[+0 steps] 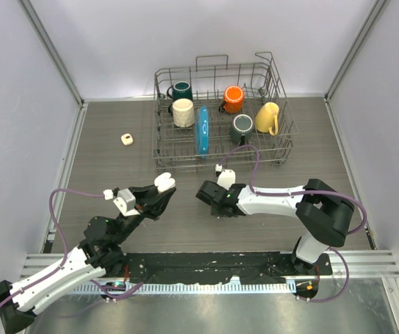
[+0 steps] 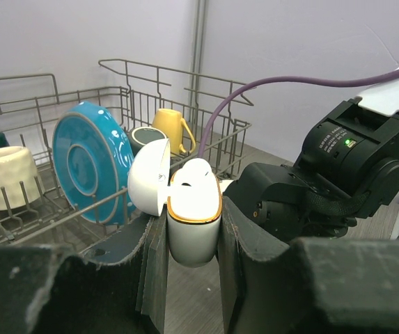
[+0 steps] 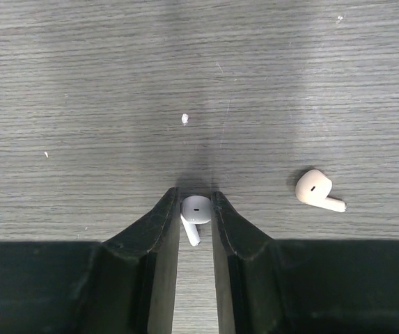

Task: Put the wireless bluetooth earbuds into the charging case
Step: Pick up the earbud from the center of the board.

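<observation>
My left gripper [image 1: 159, 188] is shut on the white charging case [image 2: 193, 229], which it holds upright above the table. The case's lid is open to the left and something white bulges above its gold rim. The case also shows in the top view [image 1: 164, 181]. My right gripper [image 3: 195, 198] is down at the table, fingers closed on either side of a white earbud [image 3: 197, 210] with its stem pointing back between them. A cream earbud [image 3: 316, 190] lies loose on the table to its right. In the top view the right gripper [image 1: 212, 197] is right of the case.
A wire dish rack [image 1: 220, 115] stands at the back with several mugs and a blue plate [image 1: 202, 129]. A small cream object [image 1: 125, 139] lies left of the rack. A small whitish piece [image 1: 218, 168] lies beside the right wrist.
</observation>
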